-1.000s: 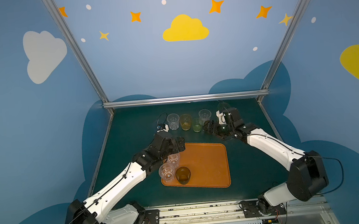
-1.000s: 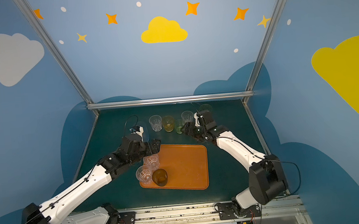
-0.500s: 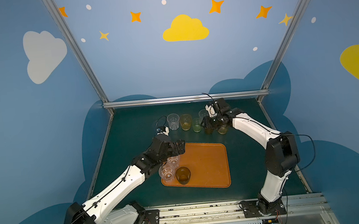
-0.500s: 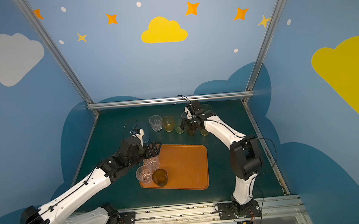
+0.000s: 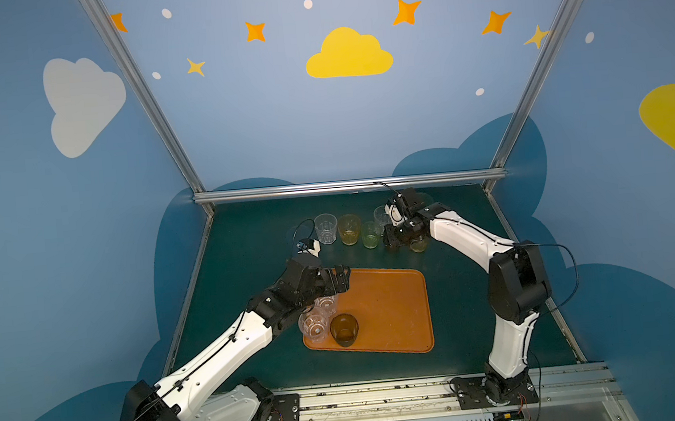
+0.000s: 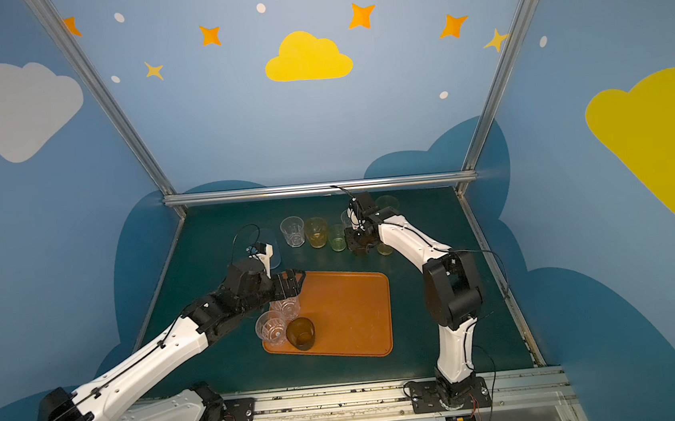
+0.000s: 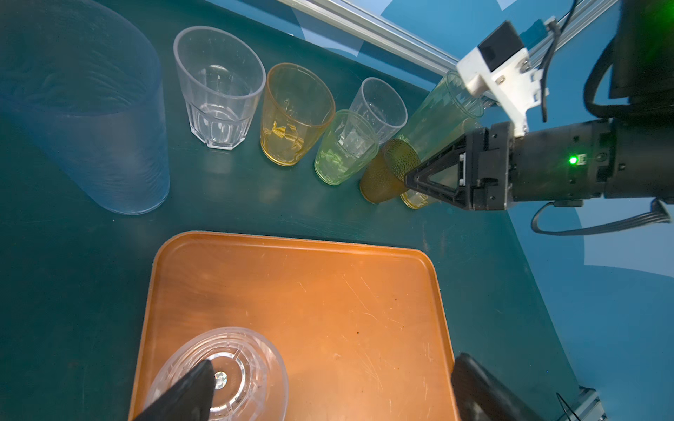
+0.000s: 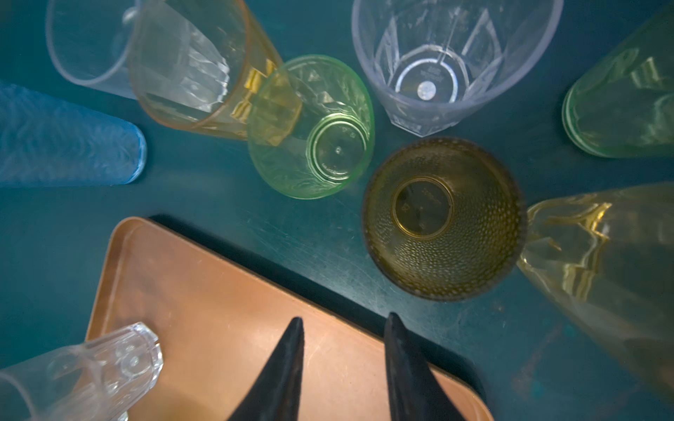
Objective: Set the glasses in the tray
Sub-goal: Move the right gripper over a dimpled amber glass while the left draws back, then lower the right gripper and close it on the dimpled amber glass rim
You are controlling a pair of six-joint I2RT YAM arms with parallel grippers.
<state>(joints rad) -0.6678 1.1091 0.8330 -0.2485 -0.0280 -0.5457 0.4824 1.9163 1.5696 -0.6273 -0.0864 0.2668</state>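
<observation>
Frosty blue first: the frosted bluish tumbler [image 7: 91,120], tall with a rippled skin, stands furthest left on the dark green tabletop [image 5: 241,278], off the tray. Next to it the left gripper [image 5: 340,280] hangs over the tray's far left corner, jaws spread wide, gripping nothing.

The tray [image 5: 390,307] is flat orange-brown plastic with rounded corners, a low rim and a few scratches. Three glasses are bunched upright at its left end: a clear faceted tumbler [image 5: 314,327], a second clear one [image 5: 326,303] right under the left gripper, and a smooth dark brown tumbler [image 5: 344,331].

Behind the tray, a row runs rightward on the tabletop:
- a clear ribbed tumbler [image 7: 219,91]
- an amber tumbler [image 7: 295,113]
- a small green tumbler [image 7: 344,149]
- a clear panelled tumbler [image 7: 379,105], set slightly further back
- a dotted brown tumbler [image 8: 443,218] with a bumpy skin
- a tall yellow tumbler [image 8: 601,255]
- a tall greenish-yellow tumbler [image 7: 445,109]

The right gripper [image 8: 344,319] sits just beside the dotted brown tumbler. Its jaws are drawn partway in, with nothing between them. Can't really tell if a fingertip touches the glass.
</observation>
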